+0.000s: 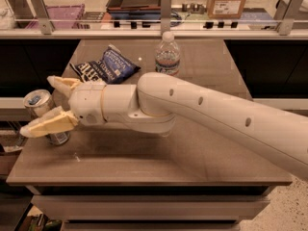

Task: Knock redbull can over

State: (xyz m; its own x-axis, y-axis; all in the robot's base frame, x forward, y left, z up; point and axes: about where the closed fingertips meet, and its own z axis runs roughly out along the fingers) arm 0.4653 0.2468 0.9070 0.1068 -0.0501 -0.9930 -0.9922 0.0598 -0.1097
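White, hole-dotted arm [216, 117]; tan fingers [47, 124] over table's [192, 160] left.

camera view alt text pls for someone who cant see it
A white robot arm reaches across a brown table, its open gripper straddling an upright redbull can near the table's edge. A blue chip bag and a water bottle sit behind the arm.

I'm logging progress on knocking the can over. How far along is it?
Done: the gripper is at the can by the table's edge. In hand: its open fingers flank the can. Left: the push itself; the can stands upright.
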